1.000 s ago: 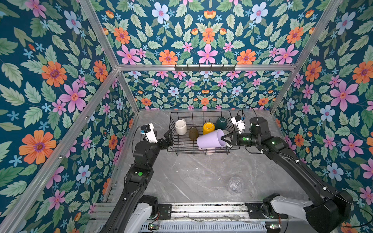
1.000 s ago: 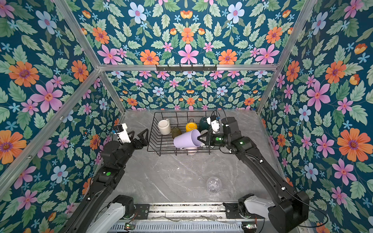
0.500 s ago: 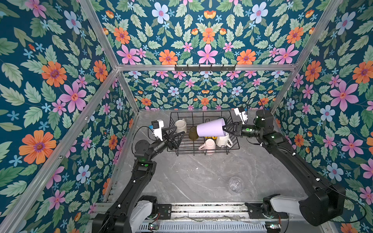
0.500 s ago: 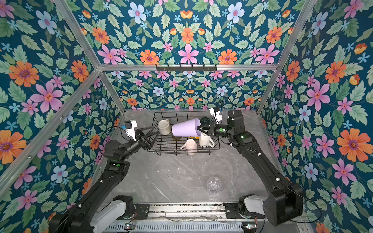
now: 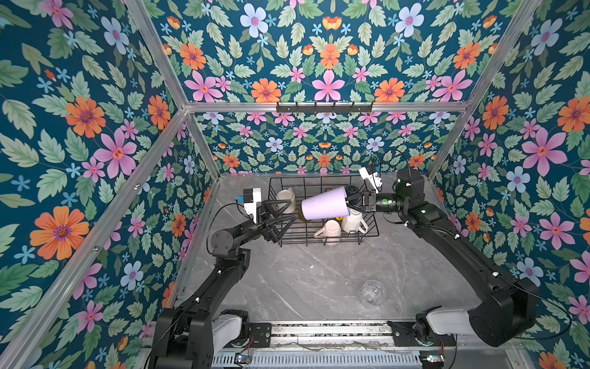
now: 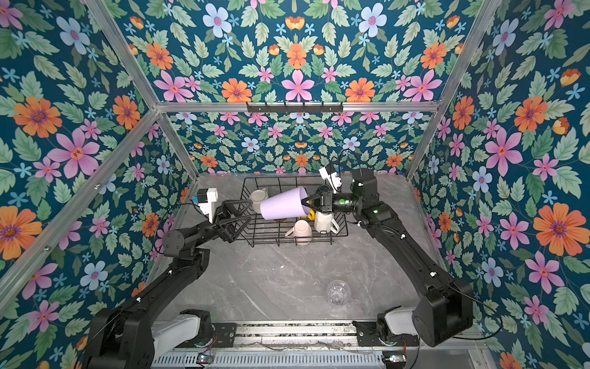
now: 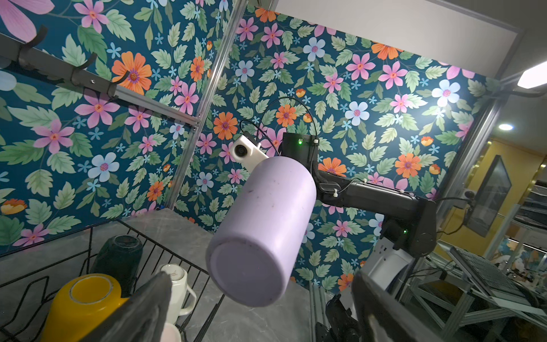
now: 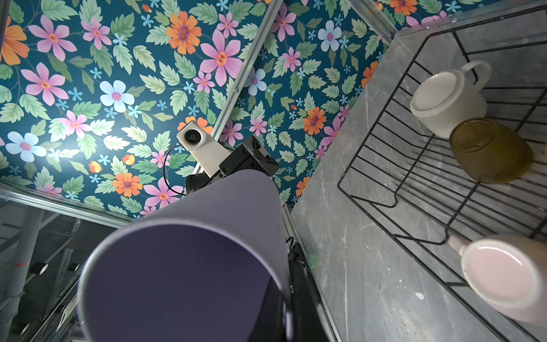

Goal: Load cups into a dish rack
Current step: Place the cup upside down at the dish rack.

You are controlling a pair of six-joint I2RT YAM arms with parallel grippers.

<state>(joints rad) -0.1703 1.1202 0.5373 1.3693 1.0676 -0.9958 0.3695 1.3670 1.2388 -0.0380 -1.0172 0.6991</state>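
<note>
Lilac tumbler sideways above rack, base toward spread left gripper — right gripper pinching rim

Lilac tumbler sideways above black rack

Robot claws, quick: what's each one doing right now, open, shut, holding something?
Left gripper: open, holding nothing.
Right gripper: shut on the rim of the lilac tapered plastic tumbler.

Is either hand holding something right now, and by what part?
The right hand holds the lilac tumbler by its rim, at the open end. The left hand is open and holds nothing.
</note>
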